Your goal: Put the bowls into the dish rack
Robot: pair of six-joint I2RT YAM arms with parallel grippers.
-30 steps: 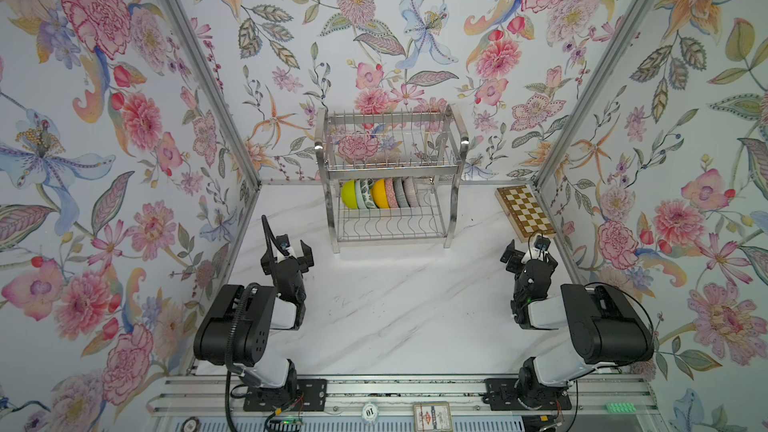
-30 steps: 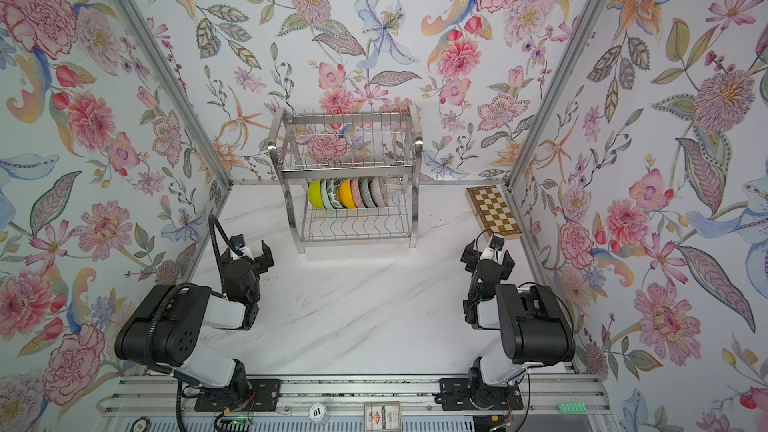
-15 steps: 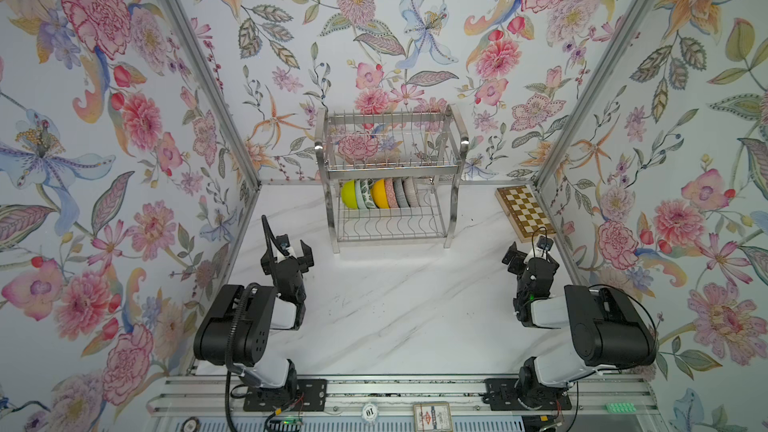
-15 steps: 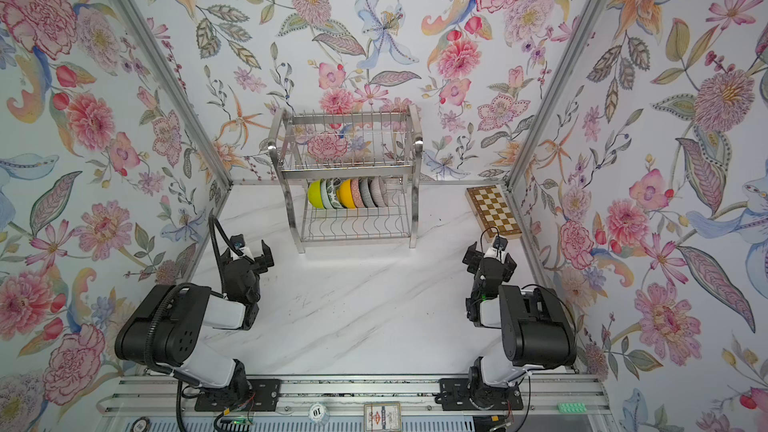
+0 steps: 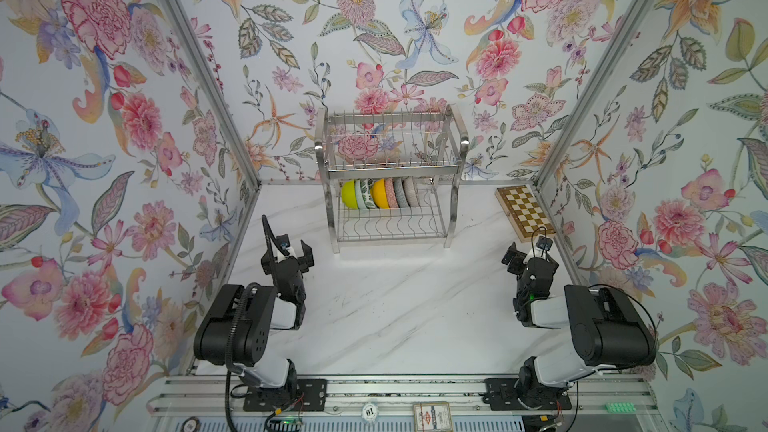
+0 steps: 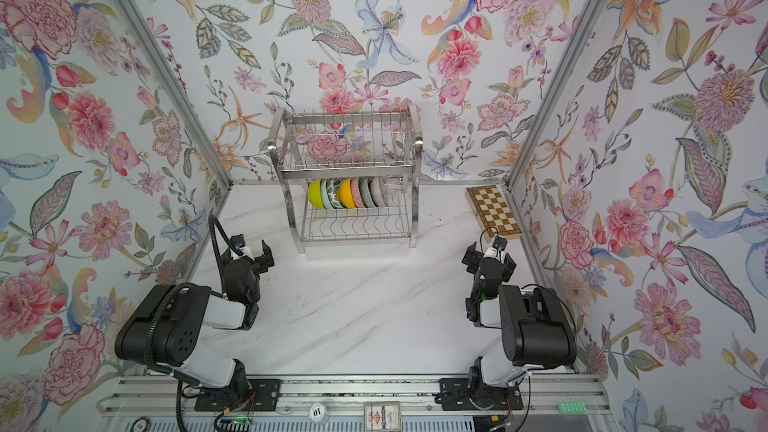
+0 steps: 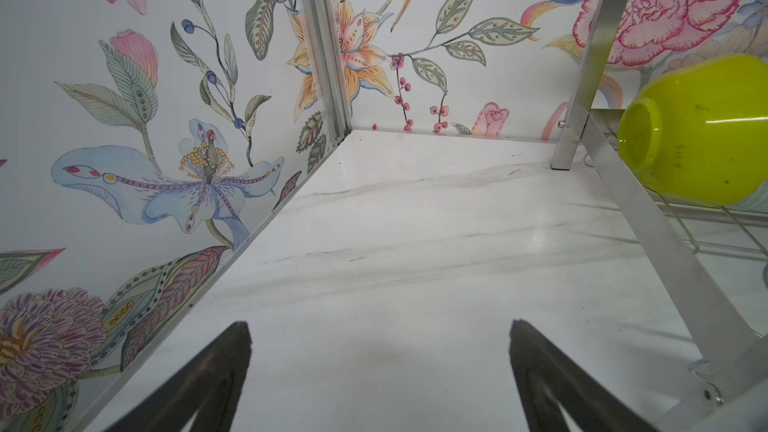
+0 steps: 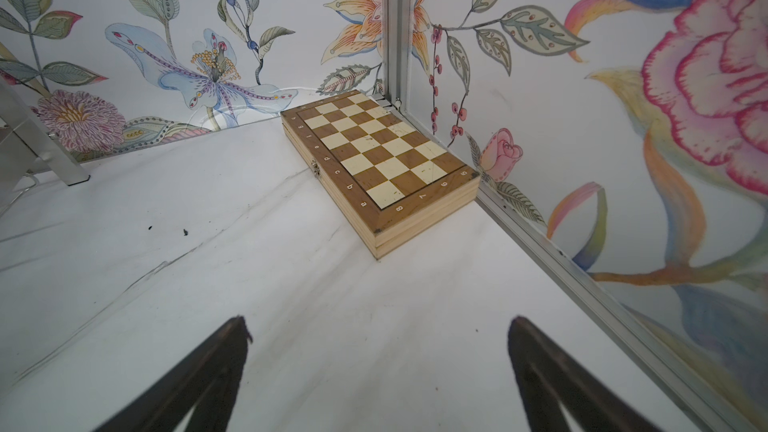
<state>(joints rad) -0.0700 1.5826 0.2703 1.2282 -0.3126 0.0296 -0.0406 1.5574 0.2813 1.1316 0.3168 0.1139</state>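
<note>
Marble-white tabletop (image 5: 395,317) lies wide open across the middle, with floral walls (image 5: 104,139) closing it in on three sides and an aluminium rail (image 5: 374,388) running along the front edge. At the back, centred against the far wall, stands the dish rack (image 5: 390,168), and the bowls (image 5: 380,193) are in it. They form a tight row on edge on the lower tier, crowded toward its left end, with the lime-yellow bowl (image 7: 698,130) outermost. Six of them, perhaps seven; the ones at the right of the row overlap too much to count.

Over in the back right corner the chessboard (image 5: 524,213) lies flat, one long side tight along the wall base.

Now the arms. The left one is folded back on itself close to the left wall, wrist raised. The left gripper (image 7: 379,326) points toward the back left corner of the tabletop, fingers spread wide with only bare marble between them. The right arm is folded the same way by the right wall. The right gripper (image 8: 378,320) is also spread wide and empty, facing the chessboard's near end but apart from it.
</note>
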